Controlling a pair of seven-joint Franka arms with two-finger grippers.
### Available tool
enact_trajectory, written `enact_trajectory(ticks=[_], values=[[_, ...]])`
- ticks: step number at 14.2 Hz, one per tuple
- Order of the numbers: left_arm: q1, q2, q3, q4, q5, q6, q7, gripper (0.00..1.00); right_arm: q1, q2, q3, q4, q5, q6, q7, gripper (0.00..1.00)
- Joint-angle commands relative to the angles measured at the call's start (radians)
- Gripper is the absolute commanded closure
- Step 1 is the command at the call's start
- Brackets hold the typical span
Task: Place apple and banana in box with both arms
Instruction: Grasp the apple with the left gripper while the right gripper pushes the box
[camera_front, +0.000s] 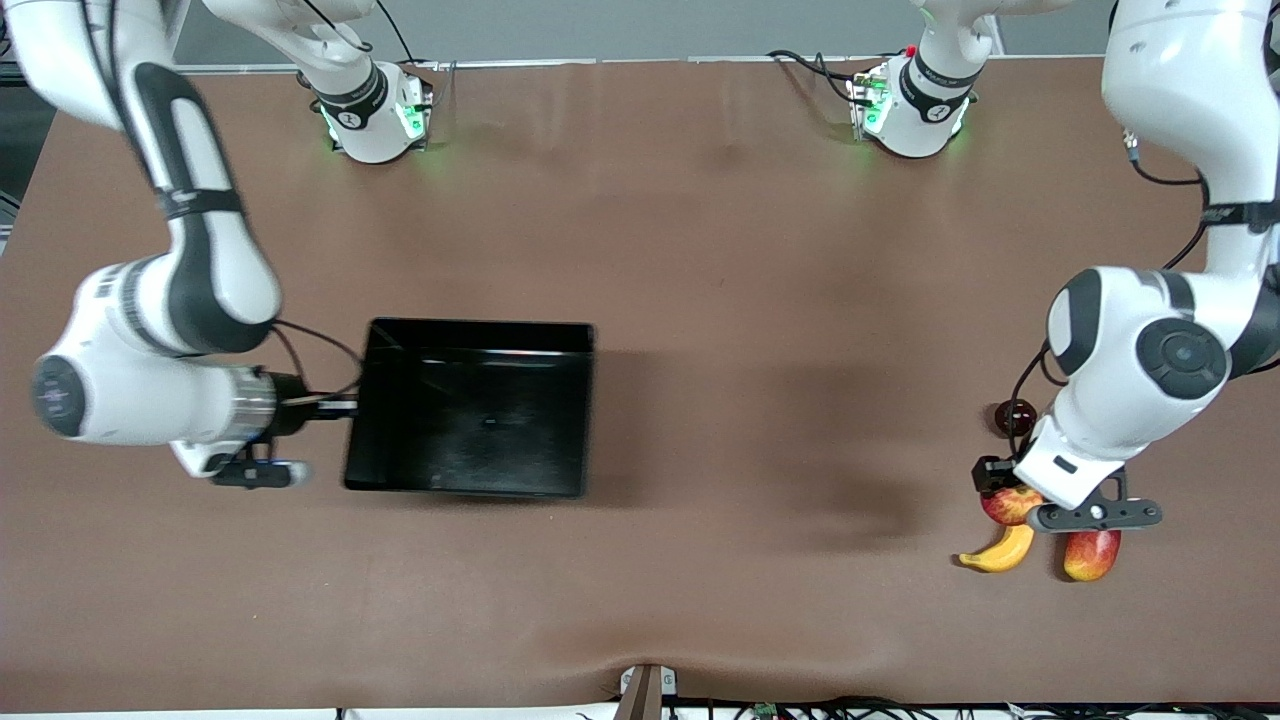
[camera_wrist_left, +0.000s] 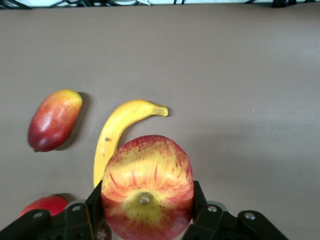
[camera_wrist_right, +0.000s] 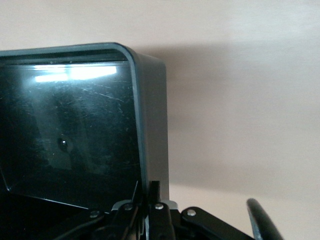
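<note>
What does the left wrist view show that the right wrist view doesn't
Only the left wrist view shows fruit: the apple clamped in the left tool, with the banana, a mango and a red fruit lying on the table below. Only the right wrist view shows the box, its wall pinched by the right tool, its inside empty. Both share the brown table.

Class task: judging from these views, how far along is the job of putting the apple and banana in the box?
Nothing is in the box yet. In hand: the left claw grips the apple, and the right claw is shut on the box's wall. Left: the banana lies on the table beside the mango.
</note>
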Motion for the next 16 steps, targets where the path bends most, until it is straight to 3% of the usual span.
enact_trajectory(ticks=[1,5,8,13,15,16], values=[[0.001,-0.100,-0.026,-0.019,0.009,-0.071,-0.017,1.00,0.089,0.025,-0.010,0.032,0.069,0.052,0.065,1.00],[0.001,-0.171,-0.080,-0.022,0.008,-0.182,-0.024,1.00,0.261,0.111,-0.010,0.036,0.069,0.197,0.230,1.00],[0.001,-0.189,-0.164,-0.027,0.007,-0.252,-0.124,1.00,0.355,0.188,-0.010,0.055,0.066,0.313,0.356,1.00],[-0.068,-0.107,-0.298,-0.039,0.017,-0.248,-0.390,1.00,0.421,0.235,-0.015,0.075,0.055,0.330,0.381,1.00],[-0.149,-0.050,-0.295,-0.032,0.027,-0.228,-0.485,1.00,0.421,0.231,-0.020,0.082,0.045,0.328,0.373,0.01],[-0.181,-0.023,-0.295,-0.032,0.032,-0.199,-0.528,1.00,0.413,0.225,-0.020,0.104,0.005,0.321,0.374,0.00]])
